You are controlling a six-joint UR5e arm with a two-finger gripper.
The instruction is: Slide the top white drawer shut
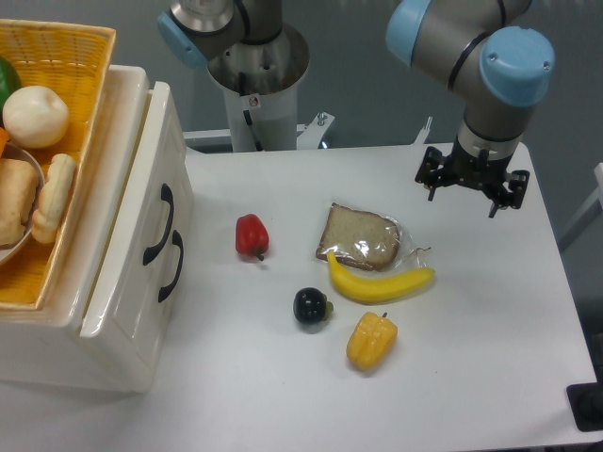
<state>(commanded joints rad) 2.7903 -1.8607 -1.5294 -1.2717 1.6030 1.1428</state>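
At the left edge of the table (pixel 471 377), a white cabinet (pixel 104 320) is standing with the top white drawer (pixel 141 151) sitting nearly flush with the lower drawer front (pixel 151 292), each showing a curved black handle, the upper handle (pixel 166 205) just above the lower handle (pixel 172 266). A yellow basket (pixel 71 56) is resting on top of the cabinet, holding bread rolls (pixel 52 198) and a pale round item (pixel 35 116). Far across on the right, the gripper (pixel 470 193) is hanging over bare tabletop with fingers pointing down, gripping nothing; how far apart the fingers are standing, cannot tell from this angle. Between cabinet and gripper, a red pepper (pixel 252 234), a bagged bread slice (pixel 361 237), a banana (pixel 380 282), a dark round fruit (pixel 312 306) and a yellow pepper (pixel 371 341) are lying loose; the banana is touching the bread bag.
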